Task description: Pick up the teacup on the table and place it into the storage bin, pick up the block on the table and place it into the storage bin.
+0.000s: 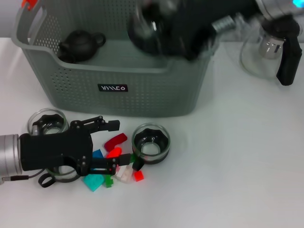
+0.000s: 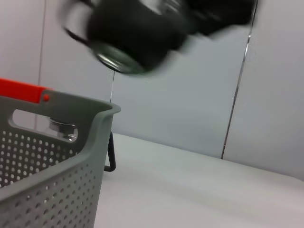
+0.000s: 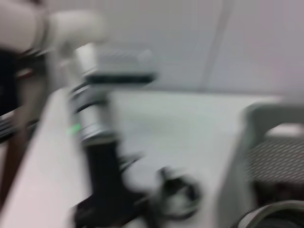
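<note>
Carrying a teacup (image 1: 149, 26) over the storage bin (image 1: 114, 80): that's the step in hand, by my read. Right gripper (image 1: 190, 33) is above the bin's open top, blurred, with a glassy round cup at its end. Jaws look closed on it, but the blur hides the actual contact. In the left wrist view the same cup (image 2: 126, 35) hangs above the bin's rim, bottom ring showing.

Next move, I'd say: lower into the bin, clear of the small black teapot (image 1: 80, 45) already sitting inside at the robot's left end, then release.

Left gripper (image 1: 109, 145) hovers above the table in front of the bin, fingers spread wide, straddling the block pile (image 1: 114, 166). Holding nothing that I can see. Two red blocks lie between the fingers; others (teal, white, green, red) are scattered just beside. Looks staged for the block pick, which would need a close on one piece without dragging neighbours.

Three more cups on the table: one (image 1: 150, 142) just right of the blocks, two by the left gripper's body.

Materials:
- bin: grey-green plastic, perforated walls, orange handle clip, black label on front
- cups: clear glass, dark inserts, round, slippery
- blocks: small hard plastic, angular
- glass teapot (image 1: 266, 50) with black handle, on the table right of the bin
- table: plain white, matte
</note>
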`<state>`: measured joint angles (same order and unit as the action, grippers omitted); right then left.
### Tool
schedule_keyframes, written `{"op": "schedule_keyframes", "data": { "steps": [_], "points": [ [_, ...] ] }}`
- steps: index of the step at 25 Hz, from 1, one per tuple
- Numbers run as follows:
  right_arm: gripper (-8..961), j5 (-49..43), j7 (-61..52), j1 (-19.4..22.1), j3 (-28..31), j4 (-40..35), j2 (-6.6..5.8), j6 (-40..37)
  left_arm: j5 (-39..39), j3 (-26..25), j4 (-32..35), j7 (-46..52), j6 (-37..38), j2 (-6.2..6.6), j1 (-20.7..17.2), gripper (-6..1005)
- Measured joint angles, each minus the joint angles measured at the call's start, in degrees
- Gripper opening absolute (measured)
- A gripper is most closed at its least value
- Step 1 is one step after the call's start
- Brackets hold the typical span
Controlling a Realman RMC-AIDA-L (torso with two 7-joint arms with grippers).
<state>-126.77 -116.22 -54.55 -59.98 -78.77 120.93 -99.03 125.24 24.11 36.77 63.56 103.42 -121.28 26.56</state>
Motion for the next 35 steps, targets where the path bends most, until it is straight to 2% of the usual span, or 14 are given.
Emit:
{"op": "schedule_keyframes", "data": {
  "steps": [4,11,15,18,27,35],
  "points": [
    [61,0.1,0.6,-1.5,-0.3,6.6,-0.42,12.0,0.0,0.1,0.0,0.0,-0.1,0.00,0.0,904],
    [62,0.2,6.3,-5.3,-1.0,23.3,-0.67,34.0,0.0,0.2,0.0,-0.5,-0.4,-0.16,0.2,905],
    [62,-0.3,8.3,-8.1,-4.1,33.4,-0.68,45.3,0.0,0.1,-0.1,-0.5,-0.4,-0.18,0.2,904],
    [62,-0.4,8.9,-9.3,-6.9,37.9,-0.69,51.8,-0.3,0.1,-0.1,-0.5,-0.4,-0.19,0.1,905],
    [62,0.0,9.6,-9.3,-13.1,43.8,-0.36,61.3,-0.4,0.1,-0.2,-0.8,-0.7,-0.19,-0.1,904],
    [62,0.0,10.3,-8.9,-13.5,46.3,-0.35,62.7,-0.4,0.1,-1.3,-1.4,-1.8,-0.19,0.2,904]
  ]
}}
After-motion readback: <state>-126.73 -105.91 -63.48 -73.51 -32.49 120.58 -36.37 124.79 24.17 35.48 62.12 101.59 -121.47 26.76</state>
